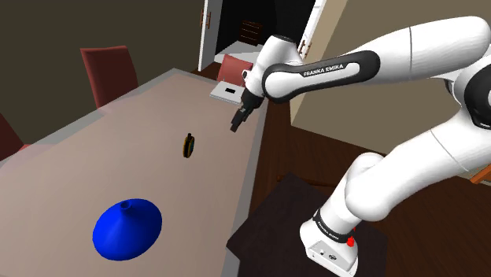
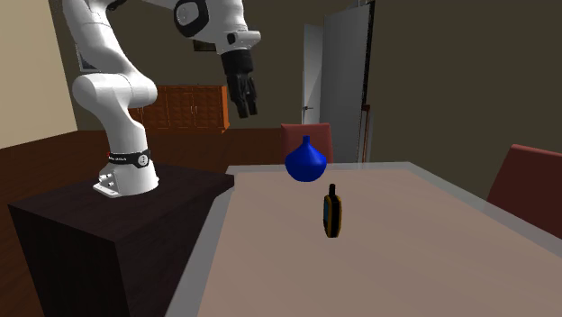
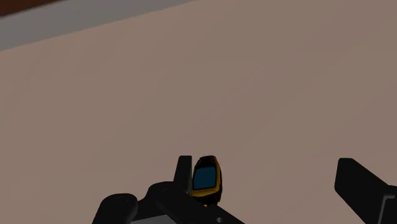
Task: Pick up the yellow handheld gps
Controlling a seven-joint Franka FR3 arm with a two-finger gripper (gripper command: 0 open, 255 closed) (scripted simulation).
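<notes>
Yellow GPS [image 1: 189, 145] stands on edge mid-frame; the gripper [image 1: 238, 120], fingers apart, hangs upper right and should centre over it before descending.

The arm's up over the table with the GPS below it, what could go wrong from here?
1. The GPS seems to stand upright on the table, so a brush from the open fingers could topple it.
2. In the wrist view it sits beside one finger, not centred in the gap; a straight descent might land on it.
</notes>
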